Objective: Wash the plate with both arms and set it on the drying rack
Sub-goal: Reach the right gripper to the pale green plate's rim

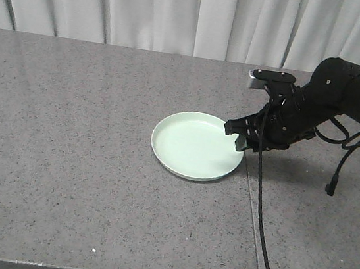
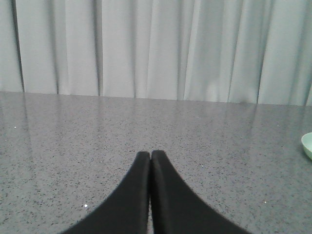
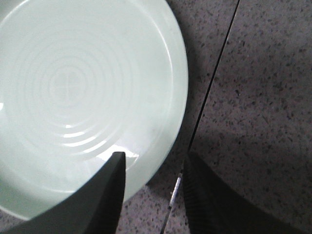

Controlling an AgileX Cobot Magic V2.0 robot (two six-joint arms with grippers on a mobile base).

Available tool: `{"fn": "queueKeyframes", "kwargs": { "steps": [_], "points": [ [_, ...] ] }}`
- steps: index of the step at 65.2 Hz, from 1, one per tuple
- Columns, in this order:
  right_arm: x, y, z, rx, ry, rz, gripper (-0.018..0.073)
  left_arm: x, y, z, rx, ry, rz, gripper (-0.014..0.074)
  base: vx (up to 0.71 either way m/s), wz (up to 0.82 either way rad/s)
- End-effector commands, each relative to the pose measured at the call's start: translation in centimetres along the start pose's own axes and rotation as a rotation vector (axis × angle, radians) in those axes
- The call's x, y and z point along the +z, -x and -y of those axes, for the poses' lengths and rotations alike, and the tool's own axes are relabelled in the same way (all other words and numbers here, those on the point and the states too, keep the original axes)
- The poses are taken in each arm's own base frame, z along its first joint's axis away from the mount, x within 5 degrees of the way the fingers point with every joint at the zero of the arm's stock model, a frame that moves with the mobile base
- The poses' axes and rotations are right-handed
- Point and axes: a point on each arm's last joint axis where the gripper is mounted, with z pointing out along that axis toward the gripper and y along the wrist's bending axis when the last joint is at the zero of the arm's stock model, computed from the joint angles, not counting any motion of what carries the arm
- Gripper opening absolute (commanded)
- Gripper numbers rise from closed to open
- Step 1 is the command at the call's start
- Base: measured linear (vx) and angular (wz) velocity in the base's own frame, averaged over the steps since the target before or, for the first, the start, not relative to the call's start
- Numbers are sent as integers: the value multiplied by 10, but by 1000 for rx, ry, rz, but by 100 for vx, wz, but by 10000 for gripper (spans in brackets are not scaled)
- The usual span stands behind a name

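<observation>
Mint-green plate: rim lies between parted fingers of my right pincer, one over the dish, one over the counter. My left pincer is clenched, plate well to its right.

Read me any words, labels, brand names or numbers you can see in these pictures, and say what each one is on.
There is no readable text in any view.
The plate has only raised rings and a faint clover-like mark in its middle, with no letters.
The right gripper has no legible label or number.
The countertop and the curtain have no writing.
</observation>
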Motion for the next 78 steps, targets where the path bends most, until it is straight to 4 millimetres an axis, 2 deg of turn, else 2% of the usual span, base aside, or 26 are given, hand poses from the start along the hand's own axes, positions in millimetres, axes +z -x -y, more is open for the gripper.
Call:
{"fn": "queueKeyframes", "kwargs": {
  "steps": [1, 26, 37, 52, 68, 78],
  "points": [
    [-22, 16, -4, 3, 2, 138, 277, -2, 15, 1, -10, -13, 108, -6, 0, 0],
    [2, 21, -2, 58, 37, 164, 276, -2, 15, 1, -10, -13, 108, -6, 0, 0],
    [10, 19, 0, 62, 35, 147, 249, -2, 15, 1, -10, -13, 108, -6, 0, 0],
    [14, 18, 1, 65, 36, 135, 159, -2, 15, 1, -10, -13, 108, -6, 0, 0],
    [14, 18, 1, 65, 36, 134, -12, -2, 15, 1, -10, -13, 108, -6, 0, 0],
    [13, 18, 1, 67, 38, 126, -8, -2, 15, 1, -10, -13, 108, -6, 0, 0]
  ]
}}
